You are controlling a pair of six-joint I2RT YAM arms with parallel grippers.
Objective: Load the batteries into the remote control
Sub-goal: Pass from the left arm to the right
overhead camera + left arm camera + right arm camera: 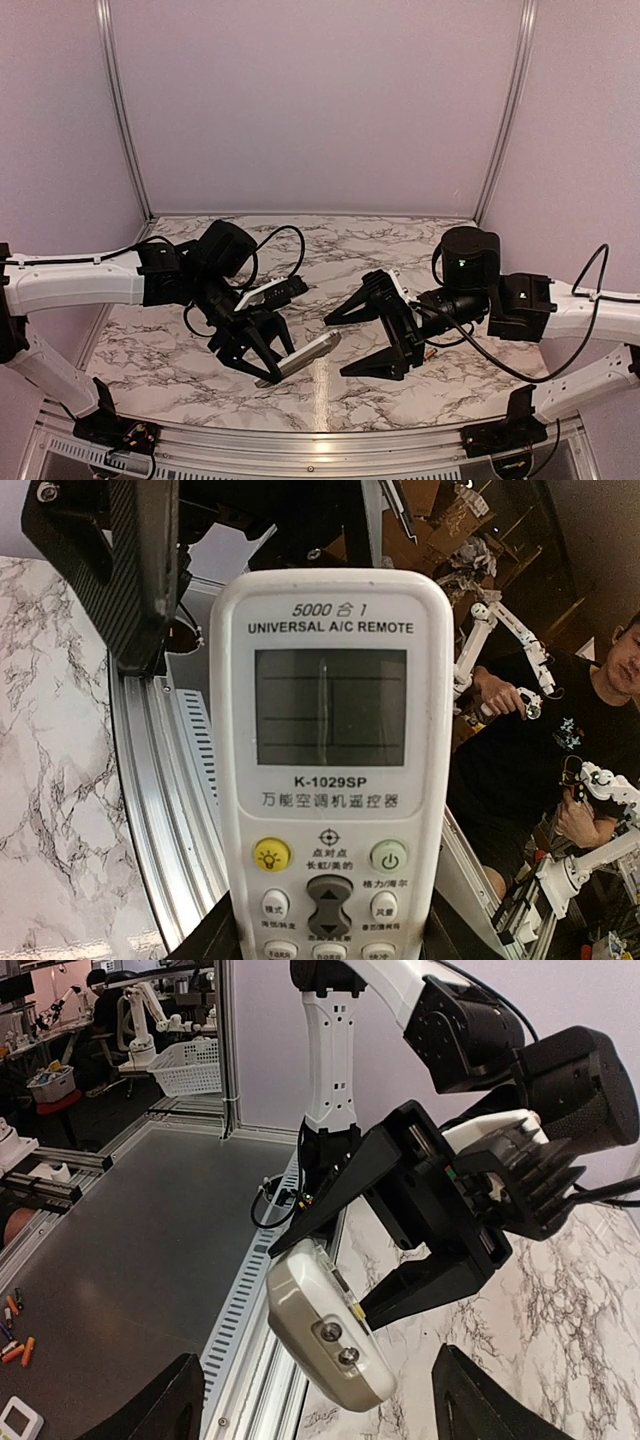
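Remote control (308,352) clamped in L gripper (262,362), jaws part-way closed on its long sides. Held off marble table (330,250), over near edge, a bit left of centre, roughly level, free end twd R arm. Face reads "5000 合 1", "UNIVERSAL A/C REMOTE", "K-1029SP". Display (330,708) blank; yellow bulb btn (271,856) and green power btn (389,857) below it. R gripper (337,347) spread wide, holding nothing, tips either side of remote's free end, apart from it.
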